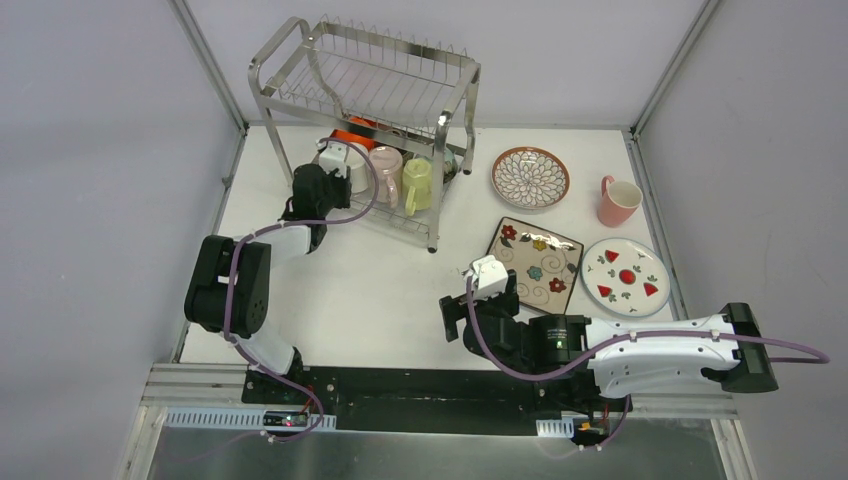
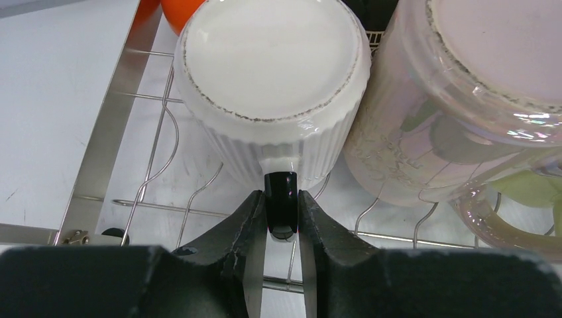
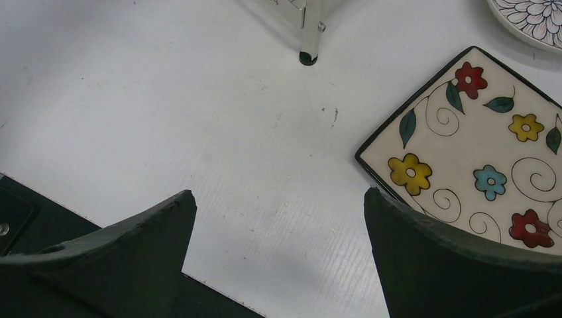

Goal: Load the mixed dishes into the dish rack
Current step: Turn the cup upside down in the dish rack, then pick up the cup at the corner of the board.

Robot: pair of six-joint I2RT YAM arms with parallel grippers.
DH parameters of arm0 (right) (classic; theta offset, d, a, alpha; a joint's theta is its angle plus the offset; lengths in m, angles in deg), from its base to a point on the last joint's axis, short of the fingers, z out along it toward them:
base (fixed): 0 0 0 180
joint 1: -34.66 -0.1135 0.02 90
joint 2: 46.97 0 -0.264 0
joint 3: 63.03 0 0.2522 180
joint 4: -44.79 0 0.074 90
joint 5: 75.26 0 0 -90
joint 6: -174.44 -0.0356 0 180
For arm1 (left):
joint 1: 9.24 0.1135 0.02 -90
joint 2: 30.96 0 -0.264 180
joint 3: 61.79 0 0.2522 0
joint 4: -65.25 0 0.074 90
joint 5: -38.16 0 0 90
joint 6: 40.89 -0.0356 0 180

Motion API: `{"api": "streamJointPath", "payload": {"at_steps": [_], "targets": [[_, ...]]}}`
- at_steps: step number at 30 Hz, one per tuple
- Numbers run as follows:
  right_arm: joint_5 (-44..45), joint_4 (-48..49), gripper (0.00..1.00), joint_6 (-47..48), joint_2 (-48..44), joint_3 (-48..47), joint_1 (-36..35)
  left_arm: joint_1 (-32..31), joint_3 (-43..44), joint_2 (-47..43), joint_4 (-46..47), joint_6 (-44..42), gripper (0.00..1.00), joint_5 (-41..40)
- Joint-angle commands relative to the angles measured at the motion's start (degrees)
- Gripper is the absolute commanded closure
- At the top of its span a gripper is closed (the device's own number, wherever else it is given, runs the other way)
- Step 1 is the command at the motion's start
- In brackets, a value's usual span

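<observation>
Between left end effector (image 2: pixel 281 209) jaws: dark handle (image 2: pixel 281 185) of white ribbed mug (image 2: pixel 268 66), clenched tight.
Mug place: upside down on dish rack (image 2: pixel 99 142) wires, just ahead of the tips, beside pink mug (image 2: pixel 457 99).
Handling: likely stiff, slick, chippable ceramic; the handle gives the surest hold.
Right end effector (image 3: pixel 278 193): spread, empty; square floral plate (image 3: pixel 477 142) partly under one finger, on table (image 3: pixel 199 99).

Overhead view, close wrist views; shared square plate (image 1: pixel 537 262)

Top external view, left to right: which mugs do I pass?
white mug → pale pink mug → yellow-green mug, all three in the dish rack → pink mug, standing apart at the right.
</observation>
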Motion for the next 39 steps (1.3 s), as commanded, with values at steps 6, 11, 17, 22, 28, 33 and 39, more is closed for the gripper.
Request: {"api": "streamJointPath", "payload": {"at_steps": [6,11,17,22,28,33,39], "targets": [[1.1,0.1,0.0,-1.6,-2.0,0.7,0.2,0.0,1.7,-2.1,1.3,1.4,0.77,2.6],[1.0,0.2,0.0,-1.3,-1.2,0.4,0.2,0.0,1.9,-4.8,-2.0,4.1,0.76,1.7],[1.1,0.9,0.0,-1.4,0.7,0.2,0.4,0.0,4.0,-11.2,-11.0,8.7,0.67,1.9],[2.1,1.0,0.0,-1.9,3.0,0.0,1.1,0.0,5.4,-18.3,-21.2,12.6,0.57,1.9],[-0.4,0.4,0.0,-3.2,5.4,-0.6,4.1,0.0,2.8,-29.7,-28.6,14.8,0.31,4.1],[-4.2,-1.2,0.0,-5.3,5.4,-1.1,9.5,0.0,0.7,-38.8,-34.5,15.4,0.01,8.1],[-6.6,-1.4,0.0,-7.4,2.4,-0.4,16.9,0.0,-3.3,-47.6,-41.0,18.7,0.01,10.3]]}}
